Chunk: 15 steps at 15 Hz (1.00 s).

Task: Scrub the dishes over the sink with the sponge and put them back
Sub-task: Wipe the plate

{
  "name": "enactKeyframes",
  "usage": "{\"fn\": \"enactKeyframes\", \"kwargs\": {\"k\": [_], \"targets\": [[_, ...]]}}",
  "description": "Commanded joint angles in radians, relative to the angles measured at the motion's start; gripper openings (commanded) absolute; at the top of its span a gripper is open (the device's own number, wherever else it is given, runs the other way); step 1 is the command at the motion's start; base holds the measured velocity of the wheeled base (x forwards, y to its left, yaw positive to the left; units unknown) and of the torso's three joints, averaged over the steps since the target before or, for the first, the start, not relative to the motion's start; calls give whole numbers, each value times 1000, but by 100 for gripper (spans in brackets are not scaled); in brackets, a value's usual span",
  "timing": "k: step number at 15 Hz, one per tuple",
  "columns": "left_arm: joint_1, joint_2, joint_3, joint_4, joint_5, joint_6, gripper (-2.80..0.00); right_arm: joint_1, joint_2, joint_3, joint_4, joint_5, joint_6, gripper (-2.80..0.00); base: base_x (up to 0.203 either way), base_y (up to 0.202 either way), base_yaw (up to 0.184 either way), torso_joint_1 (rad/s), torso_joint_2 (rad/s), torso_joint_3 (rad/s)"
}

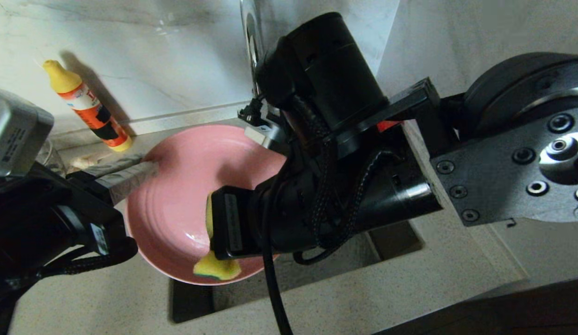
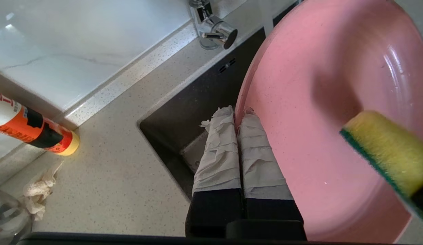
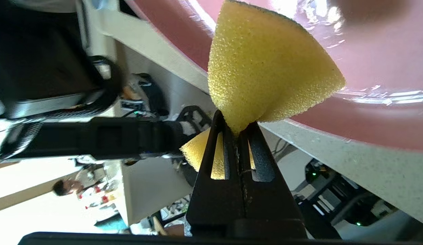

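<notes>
Writing first: the orange, white and black bottle [image 1: 86,106] with the yellow cap leans against the wall at the back left of the worktop [image 1: 386,288], and its label print is too small and blurred to read. A grey label on the left arm's housing is just as illegible.

Now the action. The left tool [image 2: 237,114] has its two cloth-wrapped fingers [image 2: 218,153] pinched together on the rim of the pink plate [image 1: 186,186], one finger on each face of the edge. The plate is held up off the worktop above the near-left corner of the dark sink [image 2: 184,112], tilted so its hollow face looks up and towards the camera on the head, its ridged rings catching a wet shine.

The right tool [image 3: 238,131] comes in from the right, its black jaws clamped tight on the yellow sponge [image 1: 216,266]. The sponge is squeezed at its middle, so it fans out beyond the fingertips, and its long axis runs roughly from the plate's centre down to the near rim. Its lower end sits against the plate near that rim; the thin green scouring layer [image 2: 368,160] shows along one edge.

The chrome tap [image 2: 215,30] stands at the sink's far edge, and a crumpled white rag [image 2: 37,190] lies on the worktop near the bottle.
</notes>
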Motion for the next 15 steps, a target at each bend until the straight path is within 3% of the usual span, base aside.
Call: {"fn": "enactKeyframes", "kwargs": {"k": [1,15], "targets": [[0,4,-6,-3,7,2,-280,4,14,0,8,-13,2,-280,0,0,0,0,0,0],[2,-4,-19,5,22,-6,-280,-6,-53,58,71,-130,5,-280,0,0,0,0,0,0]]}}
